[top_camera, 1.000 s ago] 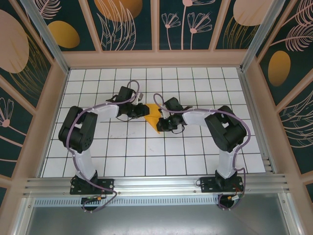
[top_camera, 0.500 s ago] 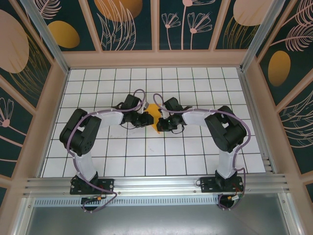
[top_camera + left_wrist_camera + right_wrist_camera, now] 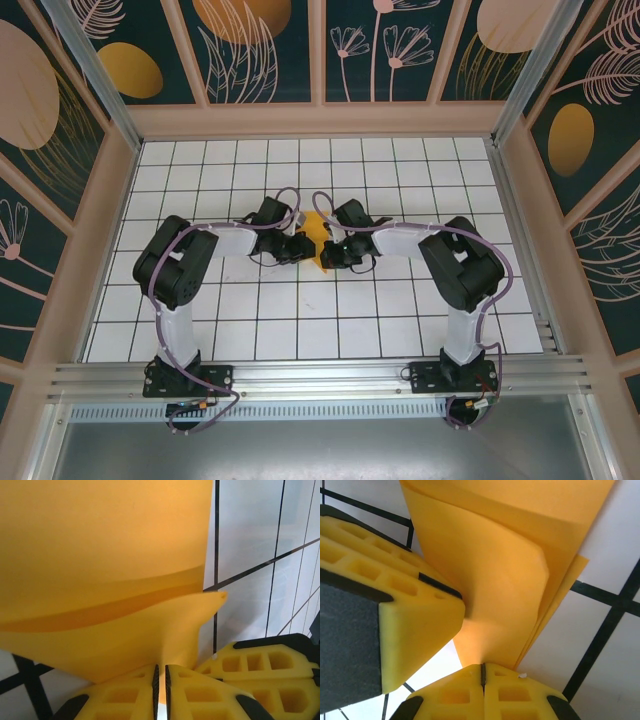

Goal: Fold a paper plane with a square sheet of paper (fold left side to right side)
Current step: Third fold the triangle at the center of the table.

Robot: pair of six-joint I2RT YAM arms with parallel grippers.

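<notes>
The orange-yellow sheet of paper stands partly folded between the two grippers at the middle of the grid table. My left gripper is nearly shut on its edge; in the left wrist view the paper curves up from the fingers of the left gripper. My right gripper is shut on the same sheet from the other side. In the right wrist view the layered paper rises from the right gripper. The two grippers nearly touch.
The white grid table is ringed by a wooden frame and dark patterned walls. The other arm's yellow fingers crowd the left wrist view, and the left arm's fingers sit close in the right wrist view.
My left gripper has moved right with the paper's edge, up to the right gripper. The visible paper has narrowed as its left side came over. The right arm has stayed still.
</notes>
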